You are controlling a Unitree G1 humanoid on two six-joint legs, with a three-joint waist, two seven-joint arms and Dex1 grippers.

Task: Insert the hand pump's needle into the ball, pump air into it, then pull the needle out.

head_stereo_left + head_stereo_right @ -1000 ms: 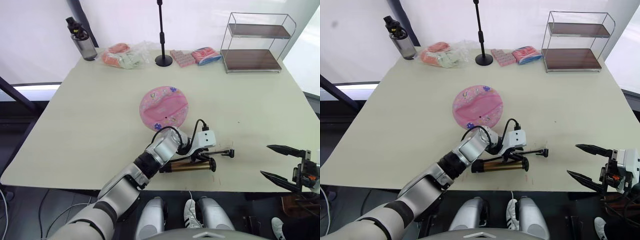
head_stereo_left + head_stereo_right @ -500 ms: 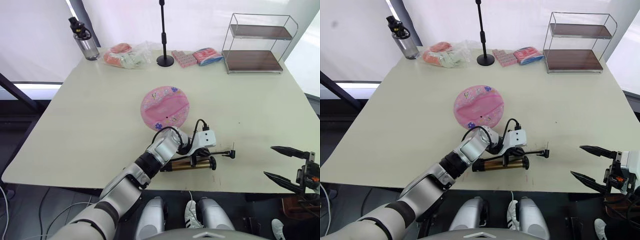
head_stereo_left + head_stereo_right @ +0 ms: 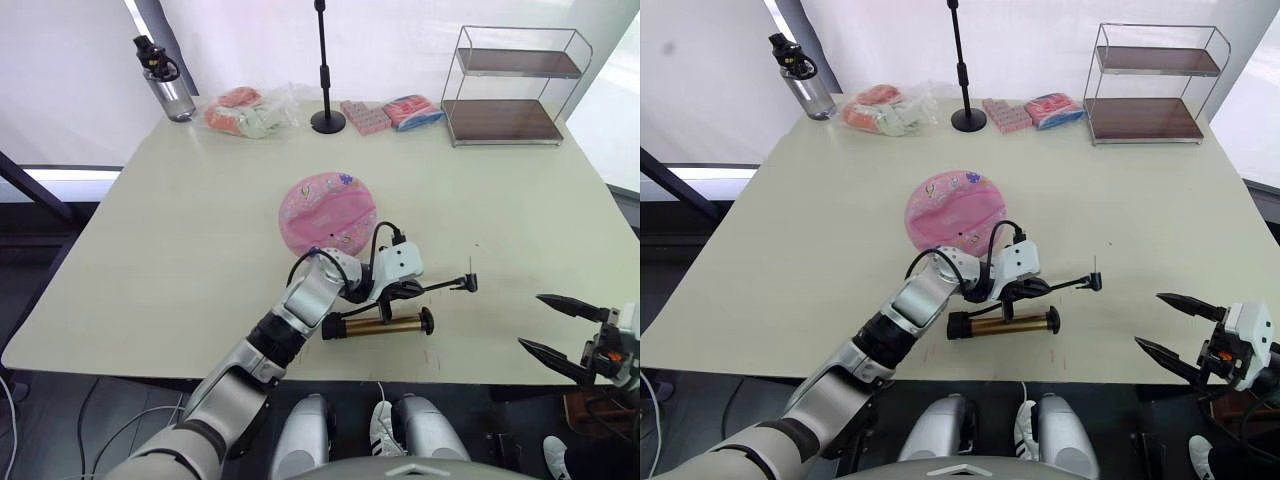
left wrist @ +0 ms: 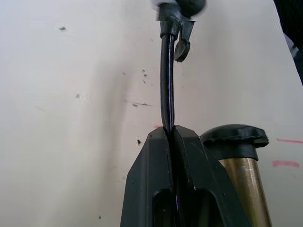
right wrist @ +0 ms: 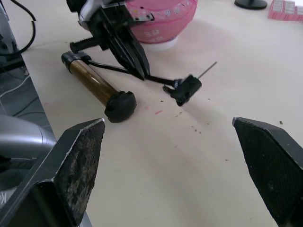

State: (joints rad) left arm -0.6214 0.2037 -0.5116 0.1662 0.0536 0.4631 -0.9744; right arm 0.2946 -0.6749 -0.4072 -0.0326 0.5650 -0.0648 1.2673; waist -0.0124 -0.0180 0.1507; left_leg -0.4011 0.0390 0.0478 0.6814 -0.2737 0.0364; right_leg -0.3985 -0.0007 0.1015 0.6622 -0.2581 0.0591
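— Where is the pump (image 3: 378, 325)?
— Lying on the counter (image 3: 180, 230) near its front edge, just in front of the pink ball (image 3: 328, 212), its bronze barrel running crosswise.

— And the left tool (image 3: 408, 290)?
— Its fingers are pressed together on the hose (image 4: 167, 85), pinching it a little way back from the tip. The hose end is lifted off the counter, and the needle (image 5: 207, 70) sticks up from its black fitting, out to the right of the ball and not touching it.

— The right tool (image 3: 553, 326)?
— Above the counter's front right corner, fingers spread wide apart, holding nothing, well apart from the pump.
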